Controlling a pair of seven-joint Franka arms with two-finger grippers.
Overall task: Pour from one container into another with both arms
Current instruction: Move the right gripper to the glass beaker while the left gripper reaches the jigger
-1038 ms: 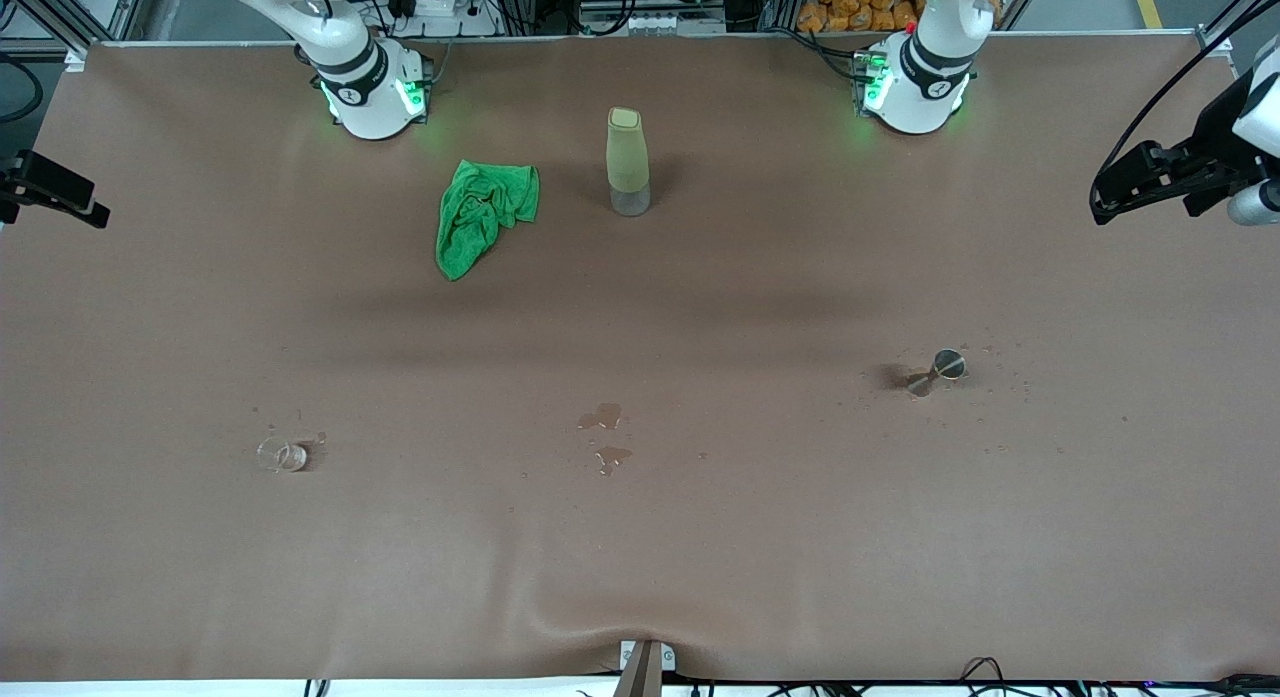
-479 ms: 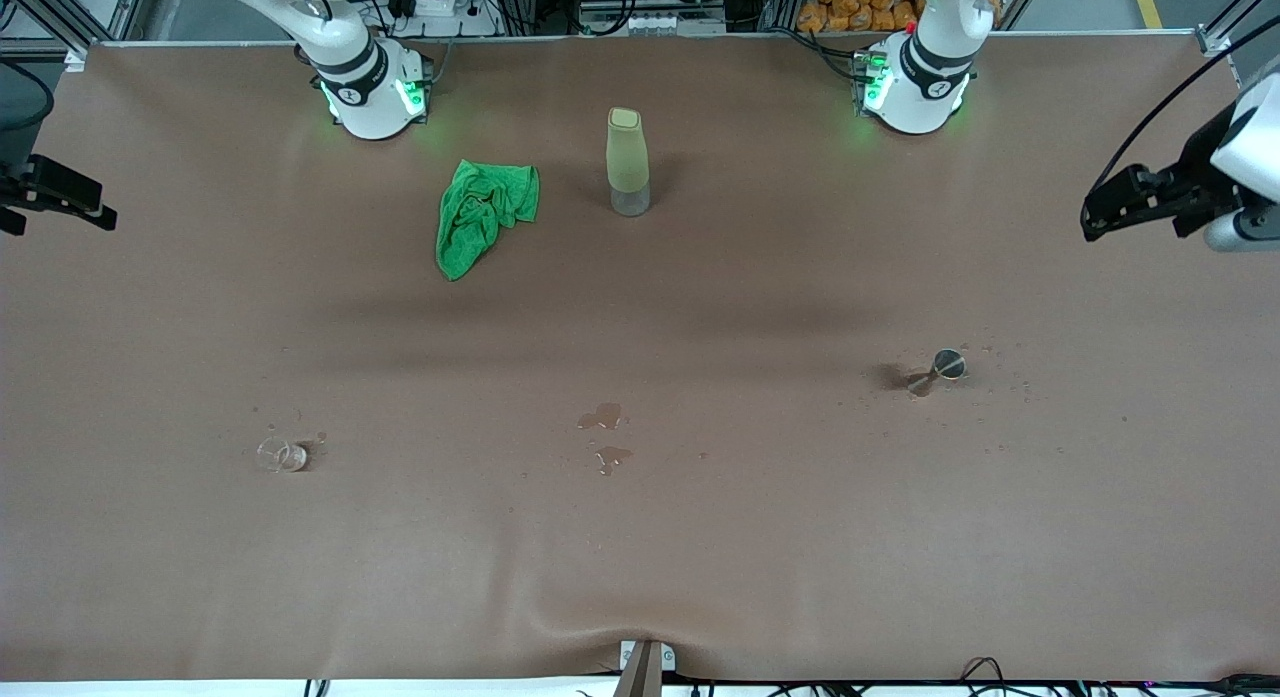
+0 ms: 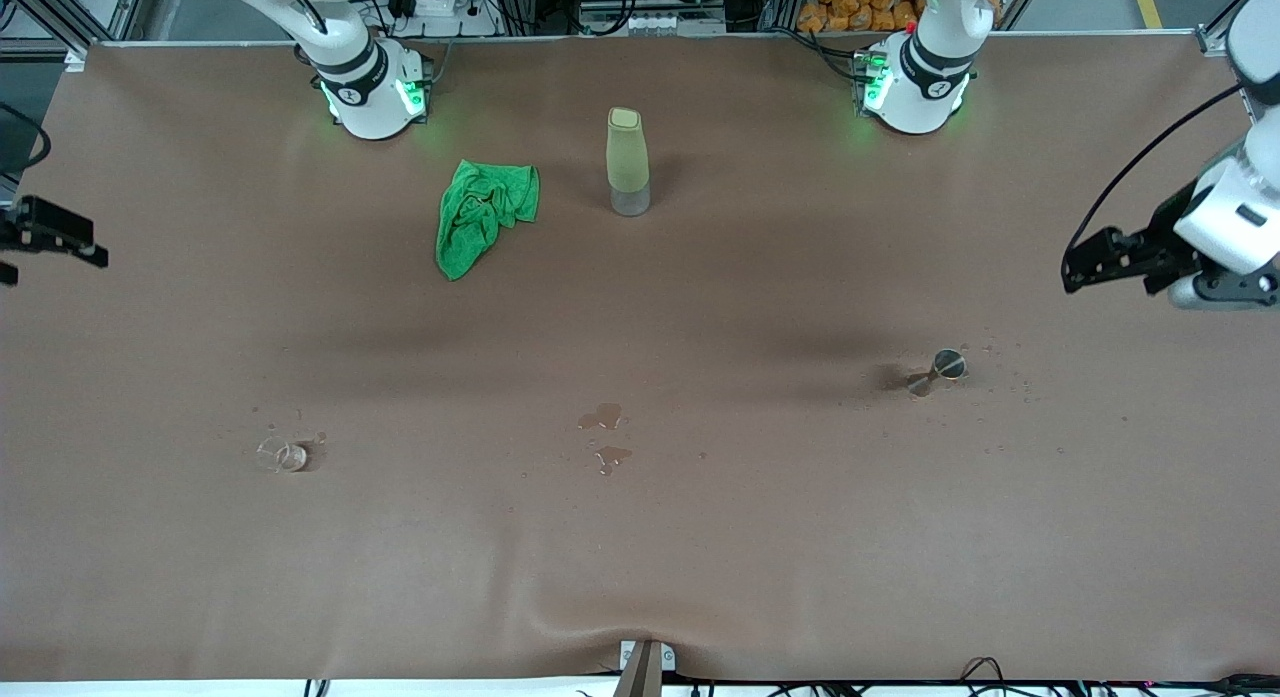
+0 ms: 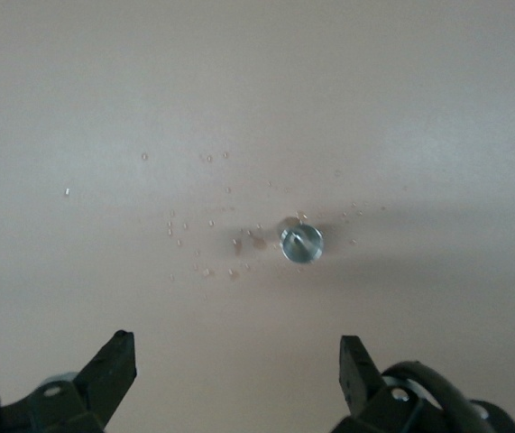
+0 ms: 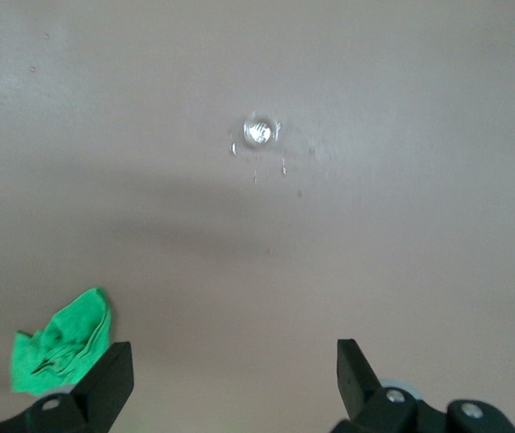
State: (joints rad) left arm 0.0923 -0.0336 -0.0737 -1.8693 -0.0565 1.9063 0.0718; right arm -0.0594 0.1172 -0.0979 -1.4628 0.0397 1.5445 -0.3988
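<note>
The tiny clear glass cup stood toward the right arm's end of the table, droplets around it; the silver jigger stood upright toward the left arm's end, well apart, wide bare tabletop between. The left gripper hung high over the tabletop, spread wide, holding nothing; its wrist view showed the jigger's round mouth. The right gripper, likewise agape and empty, hung at its end.

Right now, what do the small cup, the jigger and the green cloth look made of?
Tiny clear cup: likely glass, see-through with glinting rim. Small hourglass-shaped jigger: metal, silver-grey with shiny top. Crumpled green cloth: soft fabric, perhaps microfibre, matte and folded.
</note>
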